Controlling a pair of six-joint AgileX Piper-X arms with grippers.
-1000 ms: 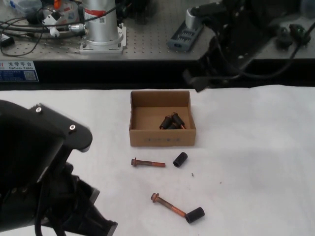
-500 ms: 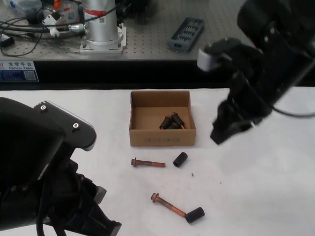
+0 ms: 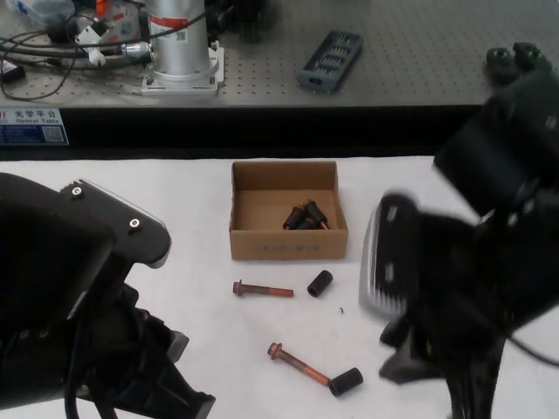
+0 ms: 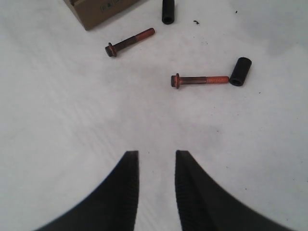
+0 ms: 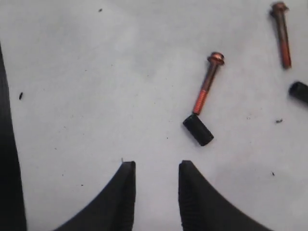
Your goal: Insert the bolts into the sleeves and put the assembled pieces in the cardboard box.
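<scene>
Beyond the white counter [image 3: 113,188], a perforated metal table [image 3: 262,74] with a silver post [image 3: 179,44], a blue tray [image 3: 330,59] and a tangle of cables [image 3: 52,39]. Toward the back of the counter, the cardboard box [image 3: 288,247], open on top, with a few assembled pieces [image 3: 304,216] heaped in its right half. Just in front of the box, a bolt [image 3: 262,289] lying flat and a black sleeve [image 3: 320,283] near its threaded end, apart from it; a dark crumb [image 3: 341,309] close by. Nearer still, a second bolt [image 3: 297,362] with a second sleeve [image 3: 346,381] at its tip, touching or almost so, not pushed on.

At the near left, the left arm [image 3: 79,288], covering that corner of the counter. Left gripper [image 4: 154,154] above bare cloth, short of both bolts, fingers [image 4: 120,192] apart and empty. At the right, the right arm [image 3: 472,288], blurred, blocking the counter just right of the sleeves. Right gripper [image 5: 155,164] raised beside the second sleeve, fingers [image 5: 199,202] apart, holding nothing.

Against half a second ago: right arm down from beside the box to the near right of the counter; a second ago, far back over the metal table. Left arm barely shifted. Box, bolts and sleeves unmoved.
</scene>
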